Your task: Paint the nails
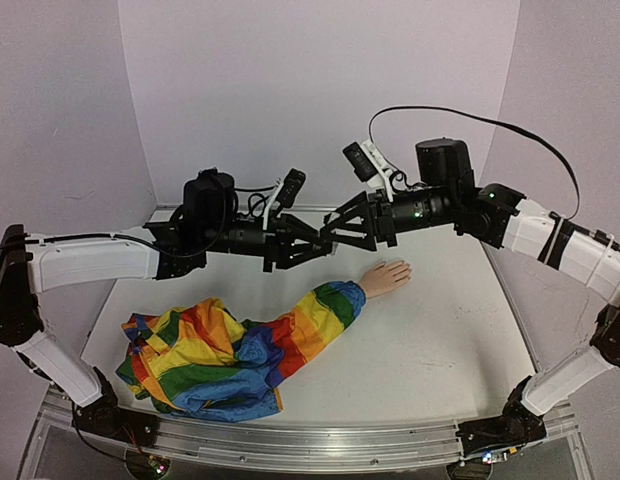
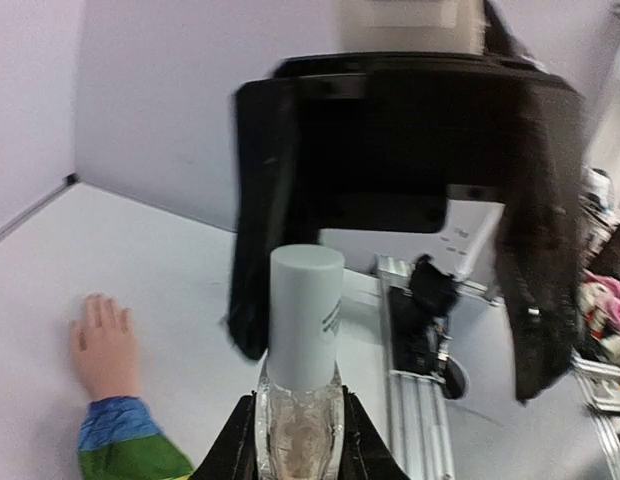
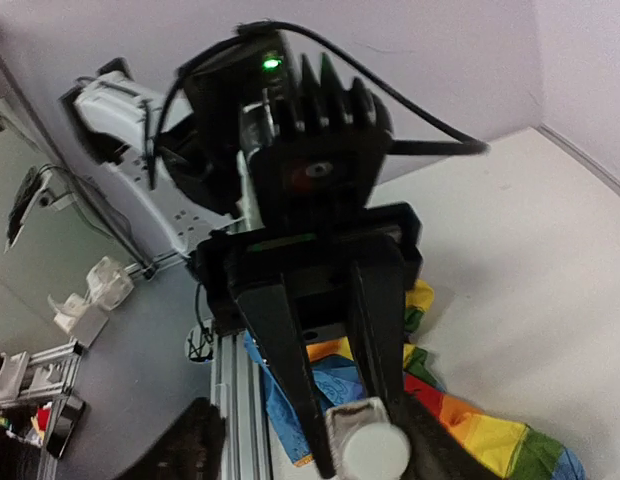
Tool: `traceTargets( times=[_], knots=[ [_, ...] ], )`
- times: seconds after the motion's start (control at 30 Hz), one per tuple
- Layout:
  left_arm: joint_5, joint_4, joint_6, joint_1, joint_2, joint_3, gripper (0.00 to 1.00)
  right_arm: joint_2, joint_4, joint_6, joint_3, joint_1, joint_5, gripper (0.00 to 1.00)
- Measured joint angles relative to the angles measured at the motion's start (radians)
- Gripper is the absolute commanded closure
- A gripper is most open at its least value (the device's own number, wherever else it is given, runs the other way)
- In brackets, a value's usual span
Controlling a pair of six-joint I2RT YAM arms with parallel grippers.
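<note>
left pincer (image 2: 298, 442) clamped on clear bottle (image 2: 298, 418), right pincer (image 2: 390, 366) spread open around its white cap (image 2: 306, 310)

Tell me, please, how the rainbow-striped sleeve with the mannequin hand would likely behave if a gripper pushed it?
The rainbow sleeve lies crumpled in folds, so it is probably floppy and would bunch rather than slide whole. The mannequin hand lies flat on the table with nothing visibly pinning it, so it likely shifts easily.
</note>
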Motion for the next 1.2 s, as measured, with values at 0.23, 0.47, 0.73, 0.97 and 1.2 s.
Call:
traceTargets(
  times=[0.23,0.47,0.73,0.97,1.2],
  knots=[
    [-0.467,-0.01,0.075,-0.036,-0.029,-0.047,1.0,-0.08,-0.068,0.082,0.0,0.013,0.343,0.11],
    [-0.723,-0.024,0.201,-0.146,-0.028,-0.046,1.0,-0.051,-0.076,0.204,0.032,0.025,0.514,0.32],
    [-0.809,-0.037,0.214,-0.155,-0.003,-0.018,1.0,0.045,-0.073,0.294,0.06,0.042,0.575,0.54],
    [-0.811,-0.045,0.212,-0.16,0.013,-0.004,1.0,0.062,-0.05,0.323,0.06,0.045,0.565,0.77],
    [-0.629,-0.061,0.165,-0.111,0.01,-0.003,1.0,0.056,-0.013,0.229,0.035,0.008,0.408,1.0]
  ],
)
